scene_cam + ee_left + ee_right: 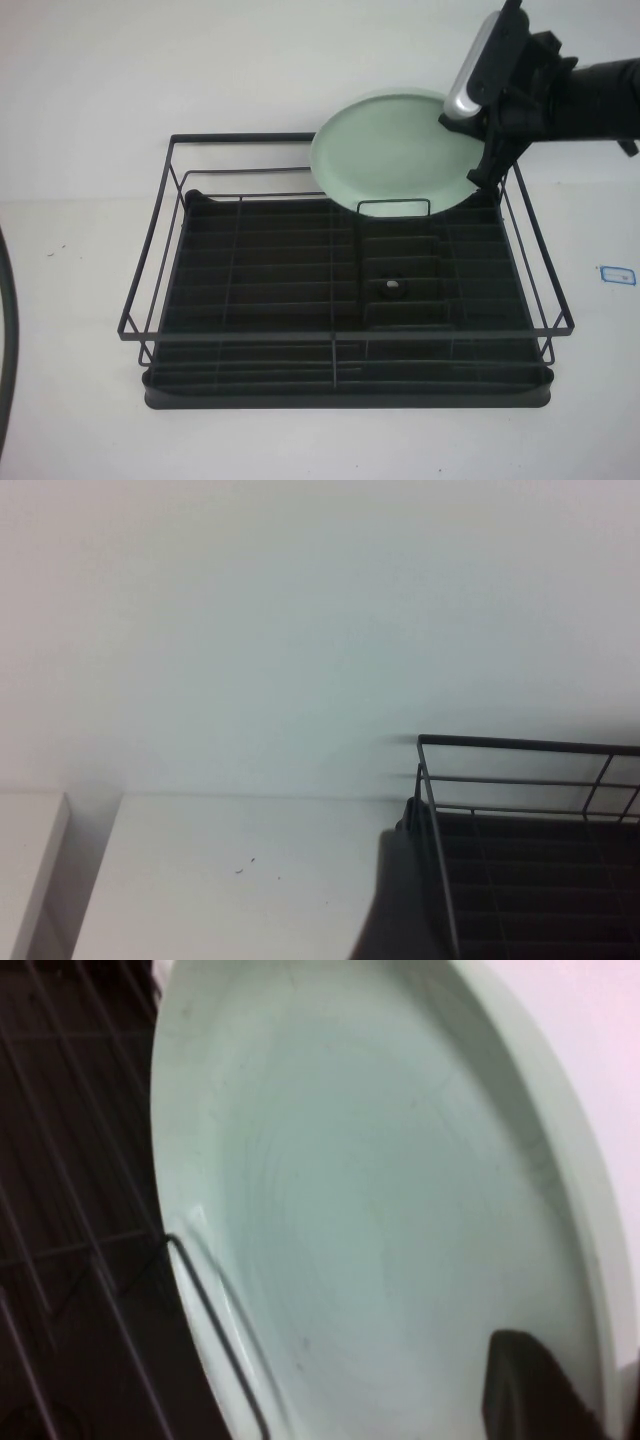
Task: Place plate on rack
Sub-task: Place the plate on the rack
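1. Fingers of the right gripper [487, 150] are clamped on the right edge of the plate [397, 152], one dark finger [535, 1390] lying across the plate's inner face near the rim in the right wrist view.
2. That gripper sits above the rack's far right corner, its arm reaching in from the right side of the high view.
3. Held tilted, with its face turned toward the camera, the pale mint-green plate stands at the far right part of the rack [250, 300]; its lower edge drops behind a small upright wire loop [393, 207] there.
4. Whether the plate's lower edge actually touches the tray base or the wires I cannot tell.
5. Black and rectangular, the rack rests on the white tabletop [70, 400], with a tall wire frame around a ribbed dark tray base.
6. A small round fitting [392, 287] sits on the tray base in the right half of the rack.
7. A small blue-edged label [617, 275] lies on the tabletop, apart from the rack on its right.
8. Only one dark finger of the left gripper appears, at the bottom of the left wrist view, so its opening cannot be judged; besides it, that view shows only the rack's corner [520, 840], the tabletop and a pale wall [300, 630].
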